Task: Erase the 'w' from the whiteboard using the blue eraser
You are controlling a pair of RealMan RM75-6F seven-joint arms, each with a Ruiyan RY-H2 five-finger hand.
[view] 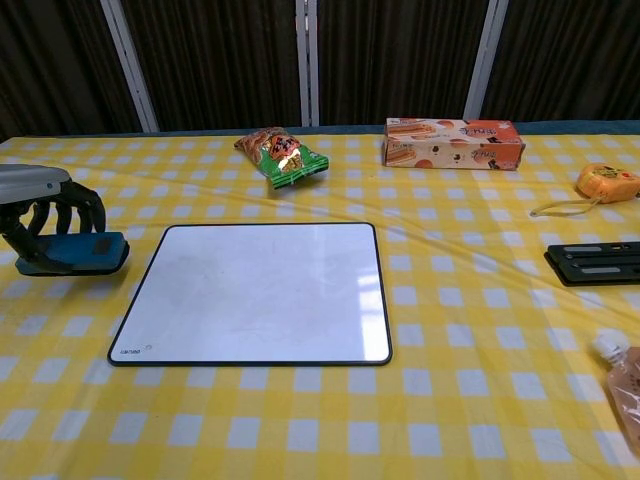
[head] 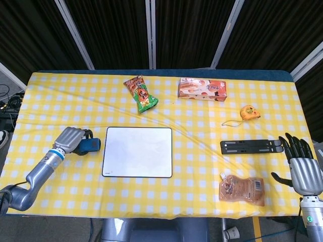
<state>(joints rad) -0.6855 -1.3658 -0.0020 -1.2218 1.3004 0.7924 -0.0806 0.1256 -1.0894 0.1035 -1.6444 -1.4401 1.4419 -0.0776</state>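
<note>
The whiteboard (head: 138,151) (view: 260,292) lies flat mid-table, its white face showing no marks. My left hand (head: 70,140) (view: 42,207) is to the left of the board, off its edge, and grips the blue eraser (head: 90,146) (view: 75,252) just above the yellow checked cloth. At the table's right edge my right hand (head: 304,166) is held with its fingers spread and nothing in it; the chest view does not show it.
A green and red snack bag (head: 141,94) and a long biscuit box (head: 202,89) lie behind the board. To the right are an orange tape measure (head: 249,112), a black folding stand (head: 252,146) and an orange pouch (head: 242,190).
</note>
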